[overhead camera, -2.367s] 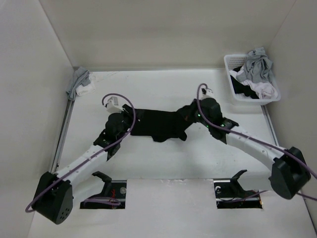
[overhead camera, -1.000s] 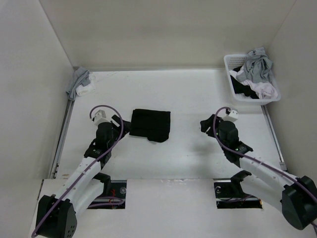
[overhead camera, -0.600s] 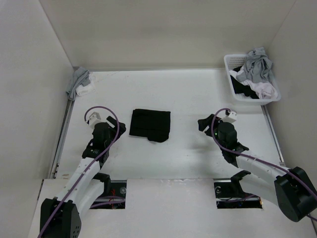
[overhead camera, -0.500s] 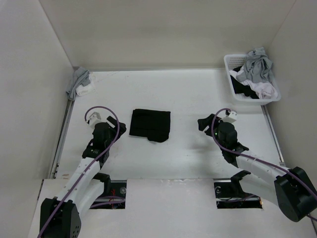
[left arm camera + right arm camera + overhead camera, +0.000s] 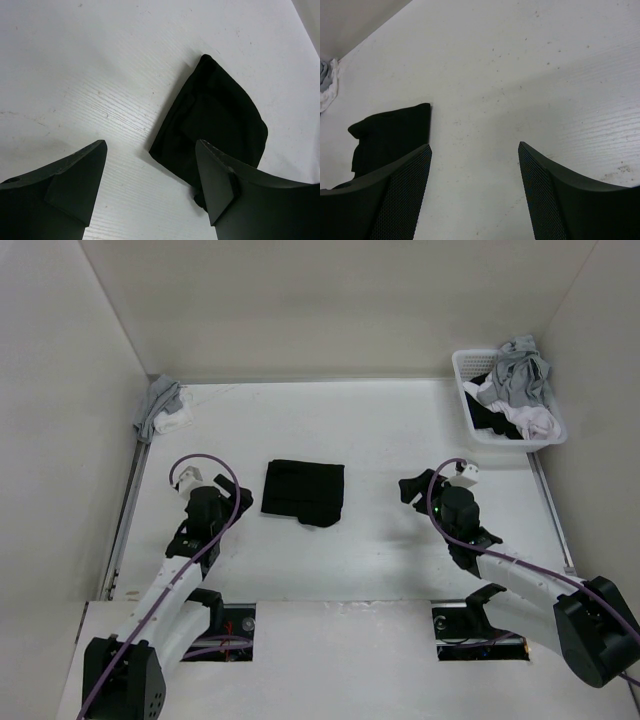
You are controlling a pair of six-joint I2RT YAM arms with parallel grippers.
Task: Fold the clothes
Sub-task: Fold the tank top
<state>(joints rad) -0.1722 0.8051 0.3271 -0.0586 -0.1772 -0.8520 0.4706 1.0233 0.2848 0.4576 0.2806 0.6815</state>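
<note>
The clothes [image 5: 303,492], one plain black garment, lie folded into a small rectangle on the white table, left of centre. My left gripper [image 5: 240,502] is a short way to their left, open and empty. In the left wrist view the folded garment [image 5: 215,125] lies just past the open left gripper [image 5: 151,145], nearer the right finger. My right gripper [image 5: 408,490] sits well to the right of the garment, also open and empty. The right wrist view shows bare table between the fingers of the right gripper [image 5: 474,146], with the black garment [image 5: 390,135] off to the left.
A white basket [image 5: 467,405] at the back right holds grey, white and dark cloths. A light grey garment [image 5: 160,408] lies bunched in the back left corner, its edge also visible as a grey cloth [image 5: 325,85]. Walls enclose the table on three sides.
Both grippers have let go of the black garment, which was spread between them and now lies folded. The left arm has drawn back to the left, and the right arm to the right.
</note>
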